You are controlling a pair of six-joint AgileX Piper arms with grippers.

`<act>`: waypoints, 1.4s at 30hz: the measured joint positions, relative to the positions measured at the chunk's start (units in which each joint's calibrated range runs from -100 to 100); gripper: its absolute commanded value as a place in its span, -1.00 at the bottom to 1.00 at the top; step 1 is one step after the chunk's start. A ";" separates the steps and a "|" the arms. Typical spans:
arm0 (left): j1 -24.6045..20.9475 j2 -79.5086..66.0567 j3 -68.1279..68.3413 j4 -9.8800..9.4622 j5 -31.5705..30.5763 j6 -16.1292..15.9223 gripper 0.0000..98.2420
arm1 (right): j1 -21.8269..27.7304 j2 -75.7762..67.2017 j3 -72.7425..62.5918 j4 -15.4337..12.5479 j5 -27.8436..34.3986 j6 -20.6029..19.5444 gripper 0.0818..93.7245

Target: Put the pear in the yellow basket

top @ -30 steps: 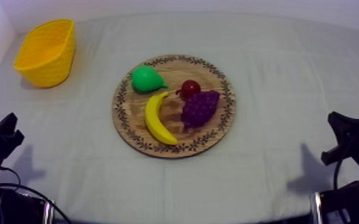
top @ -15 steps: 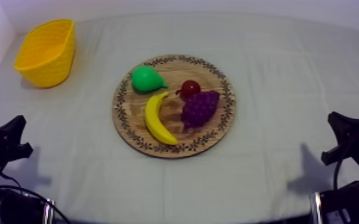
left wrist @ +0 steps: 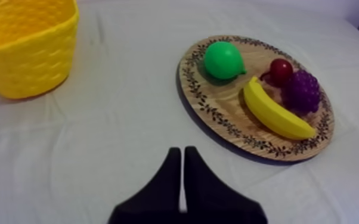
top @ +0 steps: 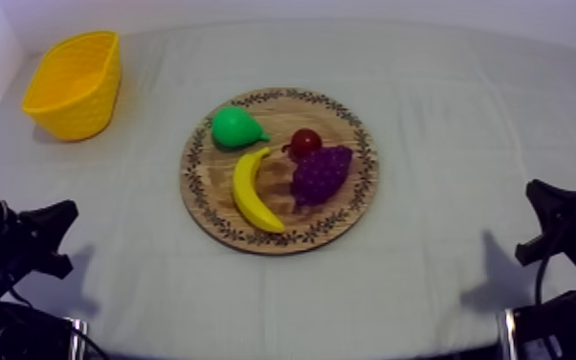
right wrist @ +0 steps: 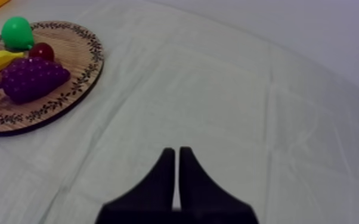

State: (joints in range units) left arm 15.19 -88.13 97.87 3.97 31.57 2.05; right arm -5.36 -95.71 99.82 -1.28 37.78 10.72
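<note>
The green pear lies at the left side of the wooden board, just beside the banana and on the side nearest the yellow basket, so the left arm suits it best. The left gripper, fingers pressed together, hangs over bare cloth short of the board. The right gripper, likewise closed, rests well apart.

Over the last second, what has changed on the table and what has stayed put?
My left gripper has moved in from the table's left edge toward the wooden board, shut on nothing. Nothing was grasped or released. The right gripper, the pear, banana, grapes, small red fruit and yellow basket stayed where they were.
</note>
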 measured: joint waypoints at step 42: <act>-1.22 82.44 -74.94 0.57 41.09 -2.05 -1.00 | 0.00 0.00 0.00 0.00 0.00 0.00 -0.99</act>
State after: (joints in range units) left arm 13.97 -5.69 22.93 4.54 72.66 0.00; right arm -5.36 -95.71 99.82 -1.28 37.78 10.72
